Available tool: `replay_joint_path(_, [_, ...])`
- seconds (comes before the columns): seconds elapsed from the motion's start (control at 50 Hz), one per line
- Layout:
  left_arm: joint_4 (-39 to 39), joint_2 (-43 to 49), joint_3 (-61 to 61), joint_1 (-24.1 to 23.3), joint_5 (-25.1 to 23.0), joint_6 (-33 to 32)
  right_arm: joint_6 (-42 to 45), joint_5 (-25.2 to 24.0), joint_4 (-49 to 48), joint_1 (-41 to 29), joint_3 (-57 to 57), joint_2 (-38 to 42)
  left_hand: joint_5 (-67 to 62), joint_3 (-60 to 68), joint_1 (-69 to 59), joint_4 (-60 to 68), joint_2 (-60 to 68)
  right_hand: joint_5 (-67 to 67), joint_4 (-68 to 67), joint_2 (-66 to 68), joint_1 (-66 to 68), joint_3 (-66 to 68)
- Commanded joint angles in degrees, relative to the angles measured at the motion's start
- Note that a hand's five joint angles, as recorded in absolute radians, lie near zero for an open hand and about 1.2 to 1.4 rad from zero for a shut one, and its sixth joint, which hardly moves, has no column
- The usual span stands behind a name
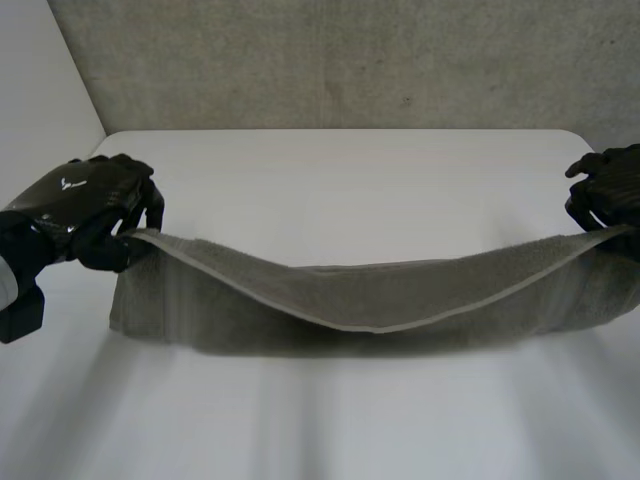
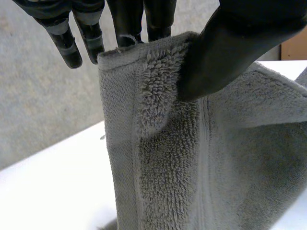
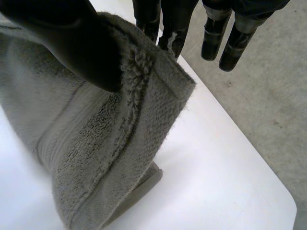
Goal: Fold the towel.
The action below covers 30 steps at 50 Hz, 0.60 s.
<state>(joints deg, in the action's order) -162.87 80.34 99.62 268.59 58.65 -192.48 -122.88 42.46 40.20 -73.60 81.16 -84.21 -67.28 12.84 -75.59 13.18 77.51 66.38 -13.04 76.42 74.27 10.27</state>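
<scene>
Now we hold the towel (image 1: pixel 370 305) up: the left hand (image 1: pixel 95 205) pinches one corner, the right hand (image 1: pixel 605 190) pinches the other; it sags between them, its low edge on the bench (image 1: pixel 350 180).

Your left hand (image 2: pixel 230 52) has the grey towel (image 2: pixel 168 167) pinched at a top corner, thumb pressed on the near face and two fingers (image 2: pixel 127 24) behind the hem. The other two fingers are straight, just beside the towel's edge, touching nothing. The terry pile bunches into a small fold right beside the thumb. The towel hangs down from the pinch, its flat woven band running along the side edge, and the rest spreads away past the thumb. A white table (image 2: pixel 53 191) is below, with the towel's lower part reaching down to it. Behind is a grey wall (image 2: pixel 38 105), and there's a brown patch (image 2: pixel 293 48) by the thumb, can't tell what.
</scene>
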Motion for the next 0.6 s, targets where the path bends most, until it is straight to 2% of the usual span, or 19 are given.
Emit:
replay_joint_path(0.02, [1.7,1.5,0.2,3.3,-1.9,-0.4,5.7,0.5,2.4,0.7,-1.2,4.0,-2.7,-2.8,-4.4,-3.2,2.5,3.6,3.0,3.6,5.7,-0.3])
replay_joint_path(0.06, [1.6,6.5,-0.2,4.8,-2.1,-1.7,6.6,1.0,2.7,0.4,-1.8,6.7,-2.7,-2.8,-4.4,-3.2,2.5,3.6,3.0,3.6,5.7,-0.3])
replay_joint_path(0.16, [2.1,15.5,-2.7,5.0,-1.5,-5.9,6.7,3.7,2.2,-1.4,-4.7,13.7,-2.7,-2.8,-4.4,-3.2,2.5,3.6,3.0,3.6,5.7,-0.3])
replay_joint_path(0.24, [2.2,21.9,-5.4,5.1,-1.3,-8.3,5.9,7.2,0.8,-5.9,-8.6,19.5,-2.7,-2.8,-4.4,-3.2,2.5,3.6,3.0,3.6,5.7,-0.3])
replay_joint_path(0.42, [2.3,31.1,-11.7,3.7,1.1,-8.1,-1.3,10.5,-9.0,-8.4,-12.1,25.6,-2.7,-2.8,-4.4,-3.2,2.5,3.6,3.0,3.6,5.7,-0.3])
replay_joint_path(0.54, [2.2,38.1,-15.6,1.2,4.1,-8.1,-1.8,11.4,-10.8,-10.5,-13.0,28.0,-2.7,-2.8,-4.4,-3.2,2.5,3.6,3.0,3.6,5.7,-0.3])
replay_joint_path(0.6, [2.1,40.0,-16.6,1.1,4.8,-8.3,-1.8,13.3,-12.5,-12.5,-13.5,30.0,-2.7,-2.8,-4.4,-3.2,2.5,3.6,3.0,3.6,5.7,-0.3])
